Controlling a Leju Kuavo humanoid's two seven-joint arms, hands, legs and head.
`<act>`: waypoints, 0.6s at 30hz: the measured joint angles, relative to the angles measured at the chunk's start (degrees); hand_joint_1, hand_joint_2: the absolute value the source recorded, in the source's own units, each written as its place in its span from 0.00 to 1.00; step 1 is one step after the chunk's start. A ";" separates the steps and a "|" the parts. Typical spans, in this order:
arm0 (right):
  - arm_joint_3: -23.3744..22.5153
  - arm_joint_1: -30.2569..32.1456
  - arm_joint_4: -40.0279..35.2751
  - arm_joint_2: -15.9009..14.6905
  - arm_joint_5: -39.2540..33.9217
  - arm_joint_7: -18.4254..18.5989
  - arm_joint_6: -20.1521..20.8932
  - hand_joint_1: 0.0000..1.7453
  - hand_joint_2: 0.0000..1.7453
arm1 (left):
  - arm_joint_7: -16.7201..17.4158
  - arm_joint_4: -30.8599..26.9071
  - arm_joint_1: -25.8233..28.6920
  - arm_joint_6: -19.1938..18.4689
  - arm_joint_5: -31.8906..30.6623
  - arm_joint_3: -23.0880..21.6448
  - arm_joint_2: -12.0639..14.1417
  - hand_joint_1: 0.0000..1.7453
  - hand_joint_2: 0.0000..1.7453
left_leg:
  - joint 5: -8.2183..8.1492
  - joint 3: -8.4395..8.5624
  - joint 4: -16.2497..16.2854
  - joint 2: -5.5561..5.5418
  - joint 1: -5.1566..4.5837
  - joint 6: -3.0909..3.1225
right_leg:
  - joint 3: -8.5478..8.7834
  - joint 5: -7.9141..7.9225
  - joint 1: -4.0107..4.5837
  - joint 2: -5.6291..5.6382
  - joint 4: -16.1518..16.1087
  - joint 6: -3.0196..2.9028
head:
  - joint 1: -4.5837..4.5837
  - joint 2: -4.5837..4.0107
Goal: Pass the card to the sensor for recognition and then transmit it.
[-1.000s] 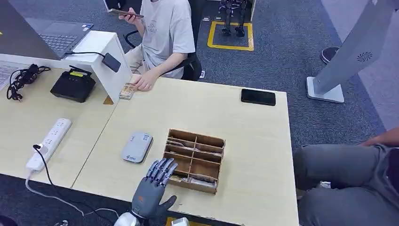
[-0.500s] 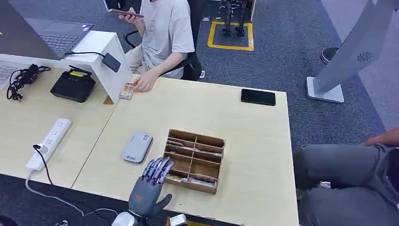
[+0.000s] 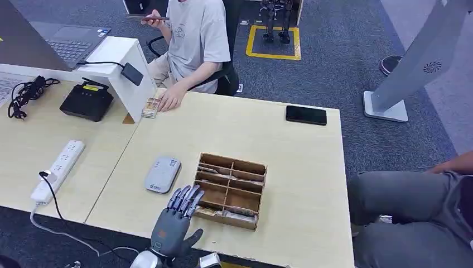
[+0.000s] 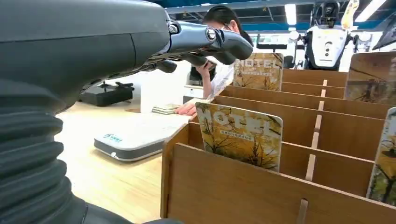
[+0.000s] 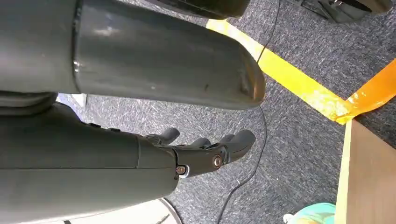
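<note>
Though still empty, left hand (image 3: pixel 174 222) shifted slightly sideways

A brown wooden organiser (image 3: pixel 230 190) is sitting on a pale wood table (image 3: pixel 290 167). Its cards (image 4: pixel 240 135) are showing yellow tree artwork. Nearby are lying a light grey sensor (image 3: pixel 162 175) and a black phone (image 3: pixel 305 115).

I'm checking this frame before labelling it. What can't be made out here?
- Head view: cards in the wooden box are too small to count.
- Left wrist view: the left hand hides part of the far card; the right-edge card is cut off.
- Right wrist view: the right hand hangs over carpet; table edge cut off.
</note>
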 joint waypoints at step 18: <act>-0.20 0.00 -0.04 0.00 1.09 0.00 0.42 0.00 0.00 | 3.40 -1.27 0.33 0.00 -3.71 0.17 0.15 0.00 1.00 | 0.00 0.00 0.00 0.00 0.00 0.00 | 0.00 0.00 0.00 0.00 0.00 0.00 | 0.02 0.00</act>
